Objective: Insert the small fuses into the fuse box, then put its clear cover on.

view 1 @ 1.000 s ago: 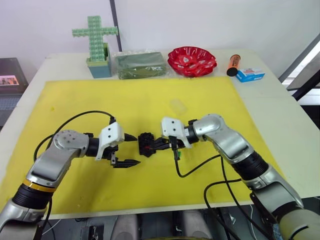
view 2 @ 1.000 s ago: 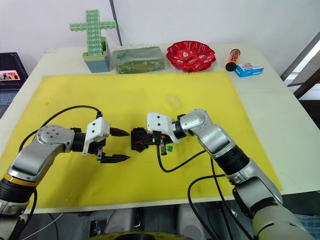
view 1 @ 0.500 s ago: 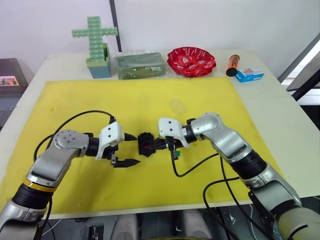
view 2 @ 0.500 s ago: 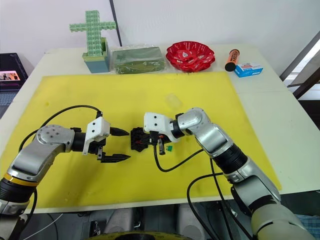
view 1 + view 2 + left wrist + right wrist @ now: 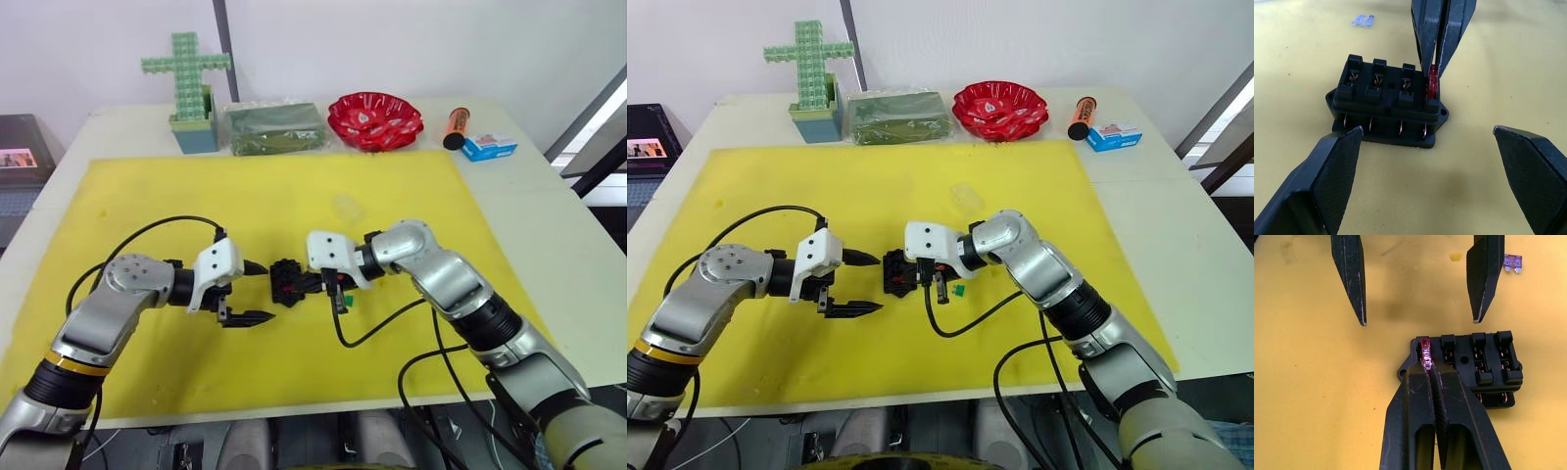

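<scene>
- Left eye view: desk (image 5: 549,215) carries a yellow mat (image 5: 294,186). The task things sit mid-mat, toward the desk's near edge.
- Right gripper (image 5: 302,284) has crept leftward over the last second and is now at the fuse box (image 5: 286,282). Its fingers are pinched together on the red fuse (image 5: 1425,350).
- Left gripper (image 5: 266,292) has not moved. Its fingers are spread wide with nothing between them, just left of the box.
- Fuse box: the red fuse is at the end slot, upright. Seating looks only partial; likely needs a press down before letting go.
- Clear cover (image 5: 348,208) lies loose on the mat, farther from the near edge than the box; cover step not started.
- Green fuse (image 5: 960,290) is on the mat just beside the right gripper.
- Wrist views add what the eye views can't resolve: the other three slots (image 5: 1376,81) are empty.
- Right wrist view shows a purple fuse (image 5: 1512,262) past the left gripper.
- Left wrist view shows another pale fuse (image 5: 1362,21) beyond the box.
</scene>
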`<state>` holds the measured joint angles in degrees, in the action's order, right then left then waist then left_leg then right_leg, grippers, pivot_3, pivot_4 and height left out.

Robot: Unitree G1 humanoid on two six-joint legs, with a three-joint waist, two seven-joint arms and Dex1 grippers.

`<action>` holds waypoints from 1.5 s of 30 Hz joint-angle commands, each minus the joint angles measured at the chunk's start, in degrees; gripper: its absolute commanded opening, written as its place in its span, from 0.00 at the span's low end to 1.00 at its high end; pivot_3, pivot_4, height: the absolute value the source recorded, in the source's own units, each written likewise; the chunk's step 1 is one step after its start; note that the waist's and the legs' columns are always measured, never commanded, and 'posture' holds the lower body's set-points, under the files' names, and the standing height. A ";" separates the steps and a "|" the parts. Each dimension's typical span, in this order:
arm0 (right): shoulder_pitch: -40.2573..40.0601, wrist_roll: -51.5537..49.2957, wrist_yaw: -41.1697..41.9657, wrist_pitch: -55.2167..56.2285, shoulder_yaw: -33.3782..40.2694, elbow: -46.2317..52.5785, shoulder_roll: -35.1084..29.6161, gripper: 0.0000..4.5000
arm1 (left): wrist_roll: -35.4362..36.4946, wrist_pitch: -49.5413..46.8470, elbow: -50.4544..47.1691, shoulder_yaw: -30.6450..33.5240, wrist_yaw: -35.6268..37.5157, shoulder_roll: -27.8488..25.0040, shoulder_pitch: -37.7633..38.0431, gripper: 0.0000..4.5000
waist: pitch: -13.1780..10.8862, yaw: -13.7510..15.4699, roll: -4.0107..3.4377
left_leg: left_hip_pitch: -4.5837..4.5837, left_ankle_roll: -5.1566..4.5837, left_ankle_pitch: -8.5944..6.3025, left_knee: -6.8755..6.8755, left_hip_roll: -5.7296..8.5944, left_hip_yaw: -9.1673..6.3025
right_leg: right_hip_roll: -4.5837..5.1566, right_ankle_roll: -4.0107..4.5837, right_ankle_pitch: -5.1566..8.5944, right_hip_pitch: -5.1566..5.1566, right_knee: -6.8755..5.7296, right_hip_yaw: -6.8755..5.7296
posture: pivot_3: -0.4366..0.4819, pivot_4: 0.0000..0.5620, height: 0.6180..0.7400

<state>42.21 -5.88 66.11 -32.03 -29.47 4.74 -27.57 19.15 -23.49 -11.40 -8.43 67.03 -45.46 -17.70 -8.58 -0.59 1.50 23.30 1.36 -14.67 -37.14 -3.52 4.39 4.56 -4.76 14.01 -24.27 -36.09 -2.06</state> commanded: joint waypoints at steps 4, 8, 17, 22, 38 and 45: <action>0.31 -0.23 -0.68 -2.60 0.89 0.17 0.12 0.05 | -0.08 0.11 -1.26 0.25 -0.10 -0.04 -0.77 1.00 | 0.00 0.03 0.00 | 0.00 0.00 0.00 0.00 0.00 0.00 | 0.00 0.00 0.00 0.00 0.00 0.00 | 0.48 0.27 1.00; 0.85 -1.40 -0.26 -4.10 1.46 0.94 0.11 0.30 | -0.07 0.04 -1.30 0.21 -0.14 0.02 -0.85 1.00 | -0.01 -0.01 -0.01 | 0.02 0.00 0.00 0.00 0.00 0.00 | 0.00 0.00 0.00 -0.01 0.01 0.00 | 0.48 0.27 1.00; 2.53 -5.00 1.33 -6.97 3.10 4.04 -0.67 0.30 | 0.00 -0.08 -1.57 0.19 -0.18 -0.01 -0.68 1.00 | -0.01 0.02 -0.01 | 0.05 0.00 0.00 0.00 0.00 0.00 | 0.00 0.00 0.00 -0.02 0.03 0.00 | 0.48 0.27 1.00; 4.10 -8.26 1.42 -9.70 5.97 6.75 -0.90 0.30 | -0.02 -0.05 -1.44 0.26 -0.26 0.01 -0.67 1.00 | -0.01 0.01 -0.02 | 0.05 0.00 0.00 0.01 0.00 -0.01 | 0.00 0.00 0.00 -0.04 0.02 0.00 | 0.48 0.27 1.00; 2.65 -11.42 -2.65 -9.85 6.77 4.22 2.85 0.01 | -0.54 0.82 0.70 0.78 -0.30 0.13 -1.60 1.00 | -0.02 0.01 -0.01 | 0.06 0.00 0.00 0.01 0.01 -0.01 | 0.00 -0.01 0.00 -0.04 0.03 0.00 | 0.48 0.27 1.00; 1.03 -10.24 -3.17 -8.16 5.14 2.40 2.86 0.01 | -0.63 1.03 1.16 0.93 -0.36 0.04 -1.92 1.00 | -0.02 0.00 -0.01 | 0.06 0.00 0.00 0.01 0.01 0.00 | 0.00 -0.01 0.00 -0.04 0.03 0.00 | 0.48 0.27 1.00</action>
<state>42.99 -16.31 63.21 -41.13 -24.54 6.93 -25.22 18.47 -23.26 -9.56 -8.40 66.67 -45.42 -18.71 -8.60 -0.59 1.49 23.36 1.36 -14.68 -37.12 -3.51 4.39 4.56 -4.76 14.01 -24.32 -36.06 -2.06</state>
